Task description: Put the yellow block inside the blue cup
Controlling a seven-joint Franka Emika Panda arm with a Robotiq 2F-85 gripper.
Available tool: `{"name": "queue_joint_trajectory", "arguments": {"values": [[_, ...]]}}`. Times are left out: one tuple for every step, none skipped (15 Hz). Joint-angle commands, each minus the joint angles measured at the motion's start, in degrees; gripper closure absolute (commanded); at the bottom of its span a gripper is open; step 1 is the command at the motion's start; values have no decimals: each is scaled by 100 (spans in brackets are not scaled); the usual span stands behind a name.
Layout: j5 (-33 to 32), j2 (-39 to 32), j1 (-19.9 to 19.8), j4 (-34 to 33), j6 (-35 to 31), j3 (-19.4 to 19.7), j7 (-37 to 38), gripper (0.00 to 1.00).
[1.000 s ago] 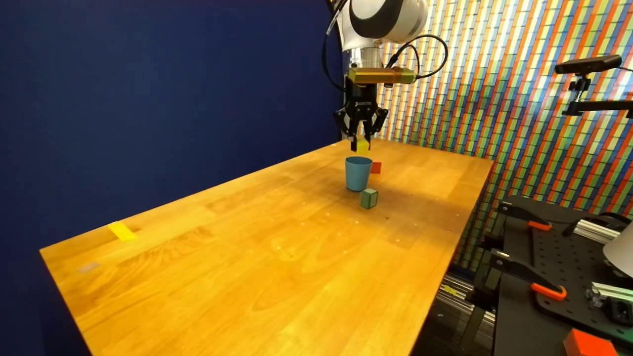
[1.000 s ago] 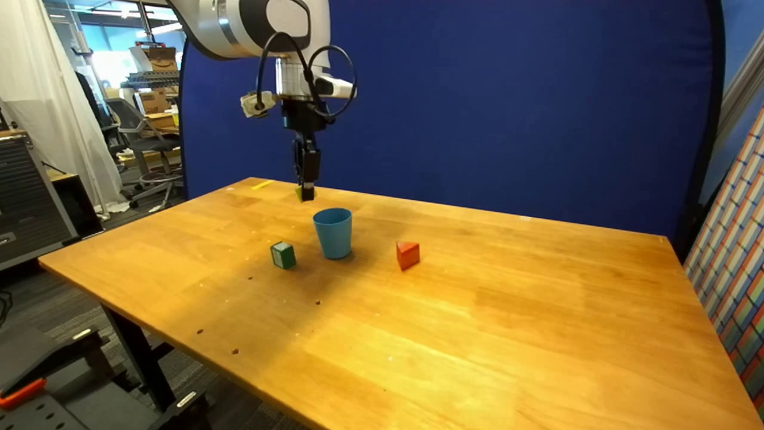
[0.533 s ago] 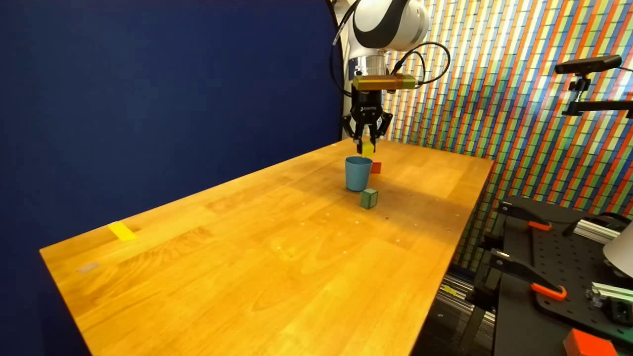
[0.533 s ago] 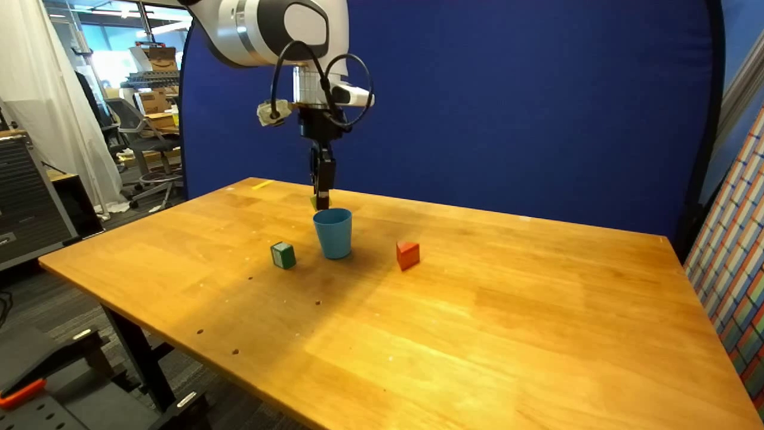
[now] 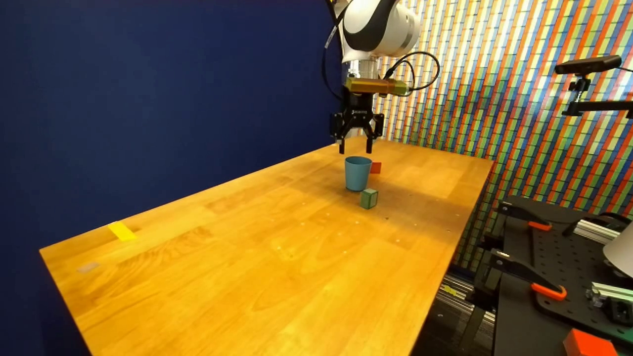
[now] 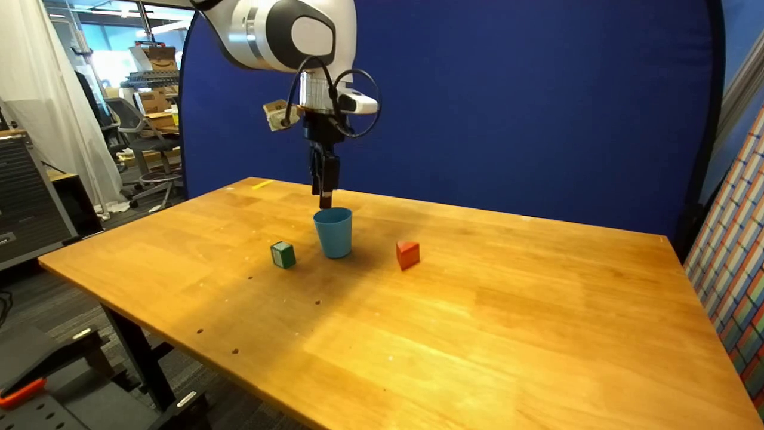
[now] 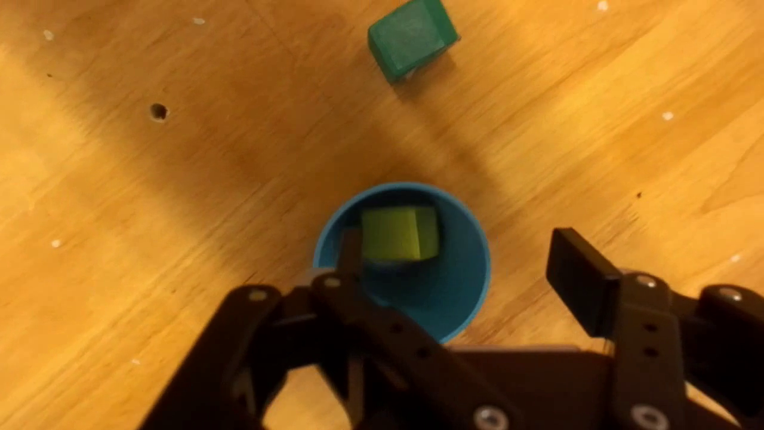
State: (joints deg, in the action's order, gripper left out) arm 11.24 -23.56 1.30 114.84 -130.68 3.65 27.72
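Note:
In the wrist view the yellow block [image 7: 391, 234] lies within the rim of the blue cup [image 7: 459, 292], seen from above. The cup [image 5: 357, 174] is upright on the table in both exterior views, and its wall hides the block there. My gripper [image 5: 355, 150] is above the cup mouth with its jaws spread apart and nothing between them. Seen from the wrist, one finger [image 7: 349, 254] overlaps the cup's rim and the other finger [image 7: 582, 280] is off to the side over the wood.
A green block [image 6: 283, 255] sits close to the cup, and a red block [image 6: 408, 255] lies on its opposite side. Flat yellow tape [image 5: 122, 231] marks the wooden table [image 5: 277, 267] near its edge. A blue backdrop [image 6: 507, 107] rises behind the table.
The jaws have opened and the yellow block has left them, dropping into the cup. Before that the arm carried the block over to the cup and lower. The cup stayed in place.

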Motion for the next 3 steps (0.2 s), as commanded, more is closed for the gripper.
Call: {"name": "queue_joint_trajectory", "arguments": {"values": [[136,-2,-13,10,7,-61,-215,13],[181,-2,-20,19,5,-105,-309,5],[187,-2,-20,21,3,-124,-349,3]]}}
